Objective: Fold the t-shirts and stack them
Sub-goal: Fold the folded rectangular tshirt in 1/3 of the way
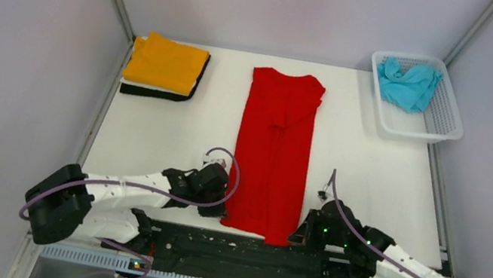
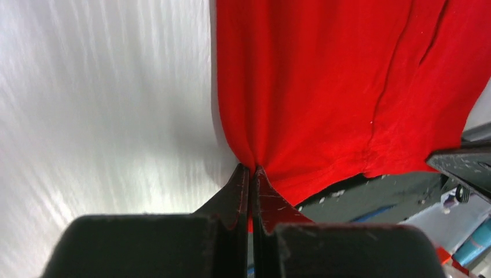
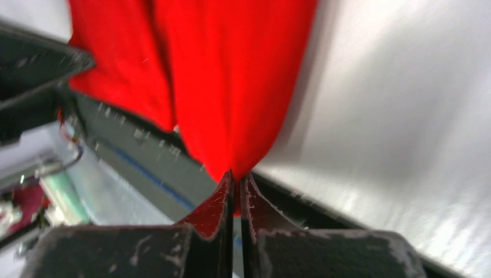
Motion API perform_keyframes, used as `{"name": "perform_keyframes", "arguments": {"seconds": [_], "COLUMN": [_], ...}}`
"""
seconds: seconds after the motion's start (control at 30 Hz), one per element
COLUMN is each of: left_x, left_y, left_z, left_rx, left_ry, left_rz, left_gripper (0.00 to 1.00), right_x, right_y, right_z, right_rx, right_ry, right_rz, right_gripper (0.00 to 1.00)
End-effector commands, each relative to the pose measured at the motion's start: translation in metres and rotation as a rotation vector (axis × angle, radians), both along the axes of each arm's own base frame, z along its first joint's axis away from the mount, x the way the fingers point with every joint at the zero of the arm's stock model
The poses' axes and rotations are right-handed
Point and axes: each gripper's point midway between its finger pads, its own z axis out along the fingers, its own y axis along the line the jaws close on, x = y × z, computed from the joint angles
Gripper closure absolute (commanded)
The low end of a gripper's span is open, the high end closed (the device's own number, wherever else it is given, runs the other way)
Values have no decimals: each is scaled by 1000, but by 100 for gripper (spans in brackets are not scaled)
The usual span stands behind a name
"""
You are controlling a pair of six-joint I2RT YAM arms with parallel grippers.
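A bright red t-shirt point(image 1: 272, 151) lies on the white table as a long narrow strip, sleeves folded in, its hem at the near edge. My left gripper point(image 1: 217, 208) is shut on the hem's left corner; in the left wrist view the red cloth point(image 2: 324, 87) is pinched between the fingertips point(image 2: 252, 169). My right gripper point(image 1: 301, 233) is shut on the hem's right corner, with cloth point(image 3: 231, 75) held at its tips point(image 3: 236, 175). A folded stack sits at the far left, an orange t-shirt point(image 1: 166, 62) on top of white and black ones point(image 1: 152, 92). A turquoise t-shirt point(image 1: 408, 83) lies crumpled in the basket.
A white plastic lattice basket point(image 1: 446, 120) stands at the far right corner. Grey walls enclose the table on three sides. A black rail point(image 1: 246, 254) runs along the near edge between the arm bases.
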Motion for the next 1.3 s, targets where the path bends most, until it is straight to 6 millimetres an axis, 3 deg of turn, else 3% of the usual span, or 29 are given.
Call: {"name": "perform_keyframes", "arguments": {"seconds": [0.0,0.1,0.2,0.37,0.53,0.87,1.1,1.27], "left_x": [-24,-25,-12,34,84,178,226,258], "left_y": [12,10,2,-12,-26,-32,-20,-13], "left_z": [6,18,36,70,92,99,101,96], "left_rx": [-26,-84,-131,-134,-140,-68,-41,-3], "left_ry": [49,20,-57,-229,-240,-165,-192,-214], "left_rz": [-1,1,0,32,53,76,120,127], "left_gripper": [100,100,100,100,100,100,100,100], "right_x": [-32,-34,-19,18,64,176,234,265], "right_y": [11,11,16,22,34,31,14,10], "right_z": [22,33,47,68,96,133,131,127], "right_rx": [74,88,95,-10,-56,-96,-124,-94], "right_ry": [34,19,-55,-191,-295,-455,-488,-494], "right_rz": [79,81,67,35,28,-69,-138,-158], "right_gripper": [100,100,100,100,100,100,100,100]}}
